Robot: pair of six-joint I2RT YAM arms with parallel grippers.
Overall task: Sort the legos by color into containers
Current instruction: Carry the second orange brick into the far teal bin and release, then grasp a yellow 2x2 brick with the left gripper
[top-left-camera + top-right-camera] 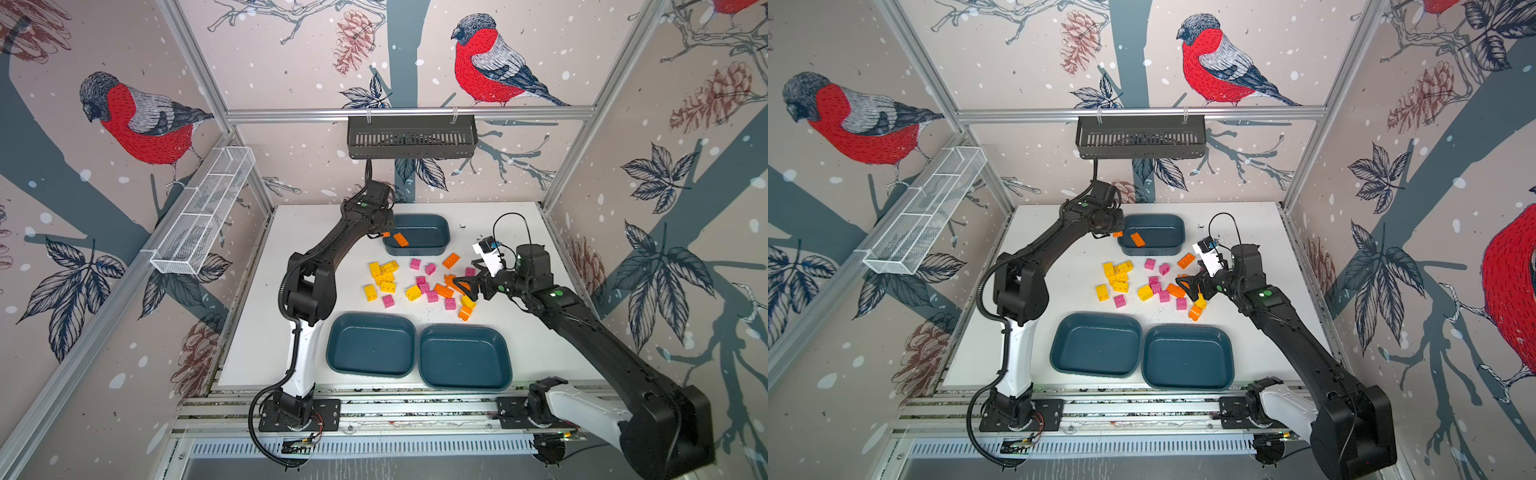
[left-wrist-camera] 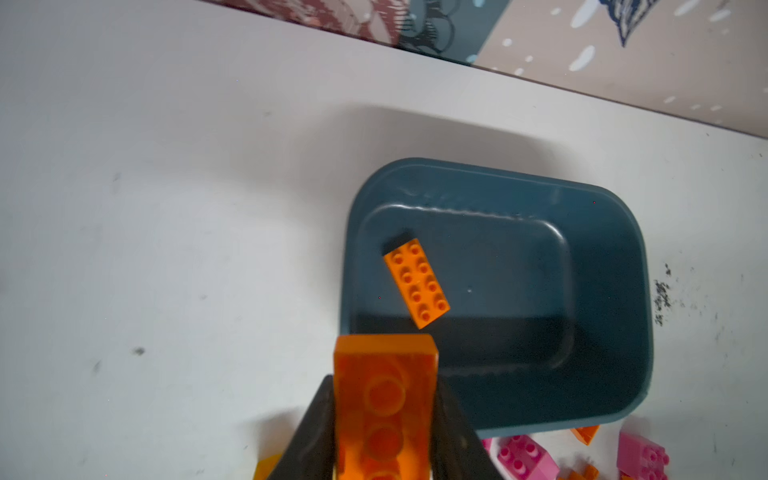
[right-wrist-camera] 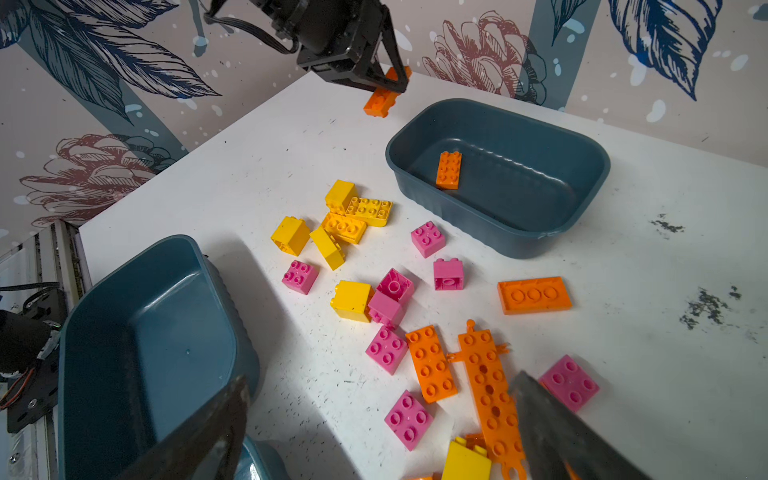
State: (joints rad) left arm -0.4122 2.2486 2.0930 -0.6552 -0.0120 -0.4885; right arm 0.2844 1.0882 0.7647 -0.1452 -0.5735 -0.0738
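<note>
My left gripper (image 2: 384,382) is shut on an orange brick (image 2: 384,365), hanging just outside the left rim of the small deep tub (image 1: 432,249) at the back. One oblong orange brick (image 1: 400,240) lies inside that tub. Mid-table, yellow legos (image 1: 384,274), pink ones (image 1: 415,264) and orange ones (image 1: 451,260) lie scattered. My right gripper (image 3: 380,380) is open, high over the pile's right side, with nothing between its fingers. Two wide tubs (image 1: 371,345) (image 1: 464,357) stand bare at the front.
A black slotted basket (image 1: 411,137) hangs on the back wall and a white wire mesh basket (image 1: 203,212) on the left wall. Aluminium rails (image 1: 374,411) with the arm bases run along the table's front edge.
</note>
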